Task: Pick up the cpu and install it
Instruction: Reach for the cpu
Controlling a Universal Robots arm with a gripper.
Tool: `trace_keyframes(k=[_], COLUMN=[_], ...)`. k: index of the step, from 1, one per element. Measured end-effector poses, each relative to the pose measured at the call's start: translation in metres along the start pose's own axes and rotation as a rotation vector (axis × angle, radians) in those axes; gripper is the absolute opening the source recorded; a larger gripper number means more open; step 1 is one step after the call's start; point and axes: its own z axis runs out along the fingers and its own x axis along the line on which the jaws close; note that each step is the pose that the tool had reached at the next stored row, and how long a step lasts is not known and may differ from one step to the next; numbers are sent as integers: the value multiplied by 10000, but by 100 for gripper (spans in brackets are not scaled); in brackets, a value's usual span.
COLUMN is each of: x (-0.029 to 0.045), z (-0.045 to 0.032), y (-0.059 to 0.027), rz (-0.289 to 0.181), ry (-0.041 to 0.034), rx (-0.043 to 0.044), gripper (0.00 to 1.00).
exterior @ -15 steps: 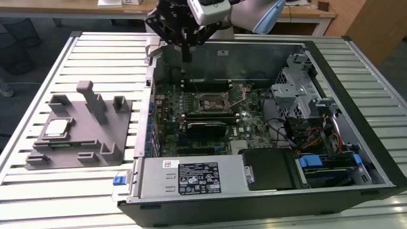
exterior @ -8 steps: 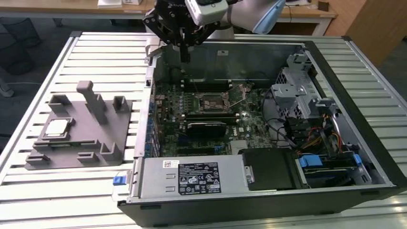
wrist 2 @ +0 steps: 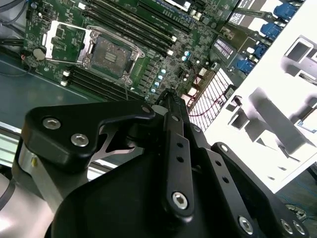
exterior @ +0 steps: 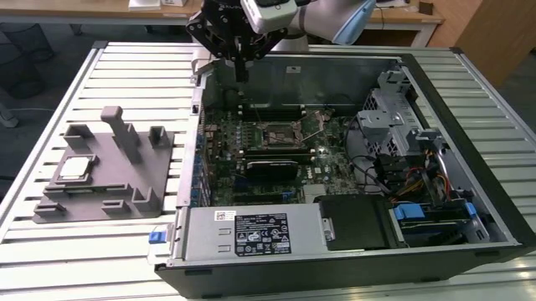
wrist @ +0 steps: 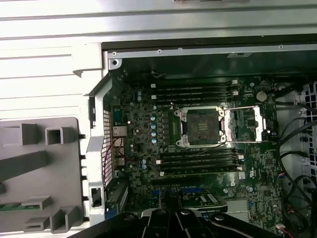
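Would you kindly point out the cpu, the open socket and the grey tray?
cpu (exterior: 75,168): exterior view, middle of its silver top.
socket (wrist: 200,126): first wrist view, centre of its contact bed.
grey tray (exterior: 88,211): exterior view, bare flat base.

Cpu (exterior: 75,167): pale silver metal lid, smooth, satin; tray (exterior: 125,188): grey plastic, matt, moulded; table (exterior: 50,251): ribbed pale metal slats, dull sheen. Case (exterior: 335,78): bare grey sheet metal inside, matt blk outer walls; motherboard (wrist: 148,148): green PCB, semi-gloss, w/ bright metal socket frame (wrist: 224,124); PSU housing (exterior: 209,235): grey sheet metal, matt, w/ white paper label (exterior: 261,233). Gripper (wrist 2: 168,94): blk links, smooth, matt to semi-gloss, w/ bright metal screw heads; desk (exterior: 402,15) behind: light wood-look top, smooth.
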Motion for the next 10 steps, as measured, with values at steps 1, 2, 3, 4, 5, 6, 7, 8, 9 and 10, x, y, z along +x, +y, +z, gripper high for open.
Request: trace_keyframes(k=[1, 2, 3, 4, 5, 6, 7, 8, 9, 10], x=[3, 7, 10, 14, 18, 21, 24, 27, 30, 33], z=[0, 0, 0, 0, 1, 1, 0, 1, 1, 1], y=[0, -1, -1, -1, -1, -2, -2, -2, -2, -3], rz=[0, 0, 0, 0, 1, 0, 0, 0, 0, 0], ry=[0, -1, 0, 0, 0, 0, 0, 0, -1, 0], rx=[0, 0, 0, 0, 0, -1, 0, 0, -1, -1], gripper=[11, 11, 11, 11, 11, 11, 11, 11, 11, 11])
